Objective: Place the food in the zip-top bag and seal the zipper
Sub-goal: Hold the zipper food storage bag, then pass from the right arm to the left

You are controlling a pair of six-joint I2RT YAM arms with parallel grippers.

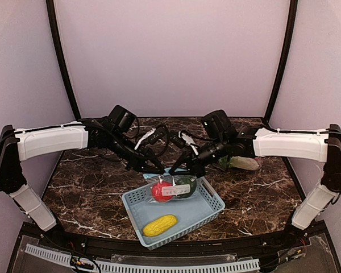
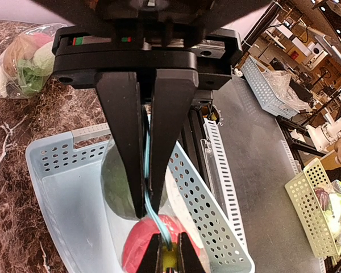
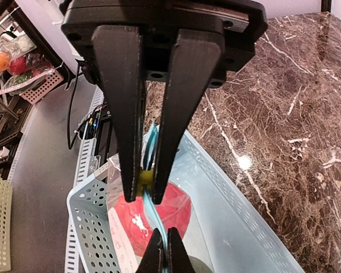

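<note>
the dark marble worktop [image 1: 91,193] fills my overhead view. the left arm [image 1: 51,142] and right arm [image 1: 284,143] both reach in toward its middle. a light blue perforated basket [image 1: 213,205] sits near the worktop's front edge, about centred and turned at an angle.

the zip-top bag [image 1: 173,190] is at the far end of that basket, with its top edge held up between the two tools and its body hanging down inside the basket walls. i cannot tell whether it rests on the basket floor. a second bag [image 1: 241,163], clear and holding green and pale things, lies toward the back right of the worktop, partly behind the right arm.

inside the held bag the red apple [image 1: 161,192] is on the left and the dark green round fruit [image 1: 186,187] just beside it on the right, touching. the yellow corn [image 1: 159,226] lies loose in the basket near its front corner, apart from the bag.

the left gripper [image 2: 145,213] is clenched on the bag's light blue zipper strip [image 2: 148,170], which runs up between its fingers. the right gripper [image 3: 148,196] faces it closely, tips nearly meeting, and is clamped tight on the yellow slider [image 3: 146,177] riding that same strip.
</note>
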